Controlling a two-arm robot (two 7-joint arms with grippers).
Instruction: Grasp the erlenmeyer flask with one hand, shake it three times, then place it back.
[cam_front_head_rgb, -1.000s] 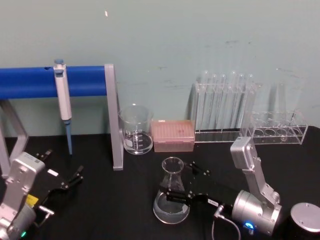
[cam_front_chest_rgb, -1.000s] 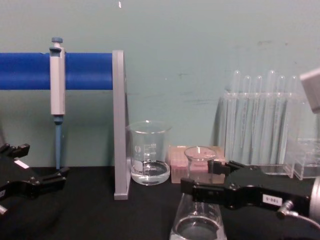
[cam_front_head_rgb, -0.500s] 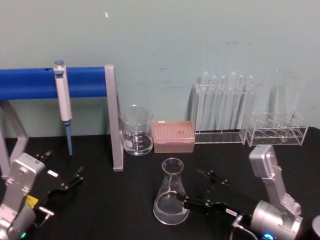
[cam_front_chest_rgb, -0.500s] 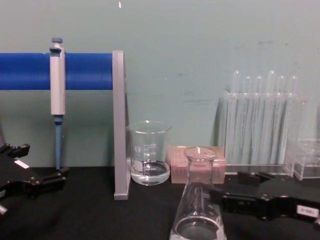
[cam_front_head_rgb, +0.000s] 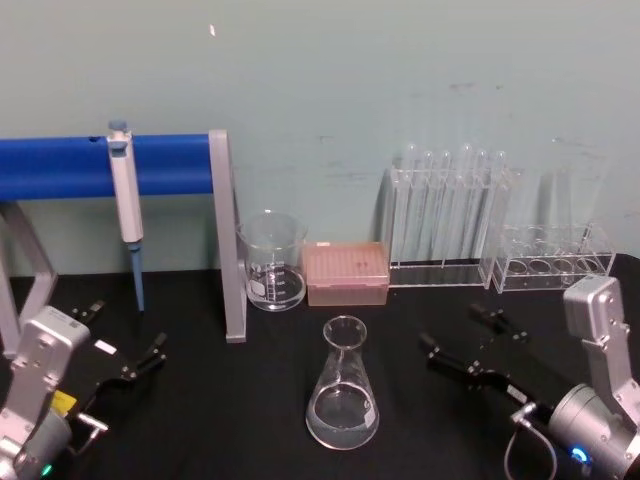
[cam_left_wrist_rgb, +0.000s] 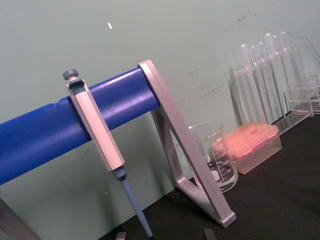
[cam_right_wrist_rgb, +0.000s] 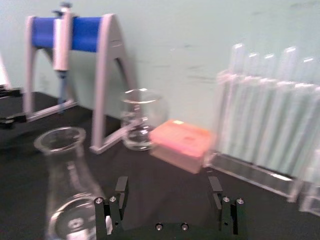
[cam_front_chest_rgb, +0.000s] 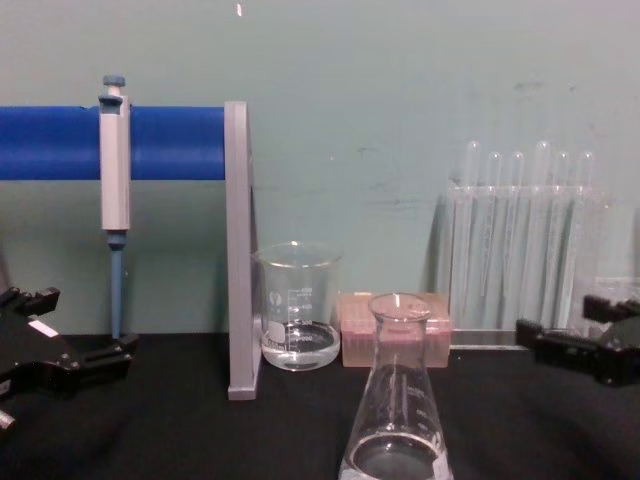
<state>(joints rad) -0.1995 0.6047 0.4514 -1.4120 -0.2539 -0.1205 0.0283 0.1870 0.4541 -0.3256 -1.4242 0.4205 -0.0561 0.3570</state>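
The erlenmeyer flask stands upright on the black table, front centre, with a little clear liquid in its base; it also rises in the chest view and the right wrist view. My right gripper hangs open to the flask's right, clear of it, with nothing between its jaws. My left gripper rests open at the table's left, far from the flask.
A glass beaker and a pink tip box sit behind the flask. Test tube racks line the back right. A pipette hangs on the blue stand, whose grey leg stands left of the beaker.
My right gripper has moved away from the flask's neck and drawn back to the right. The flask stays standing on the table. The left arm has not moved.
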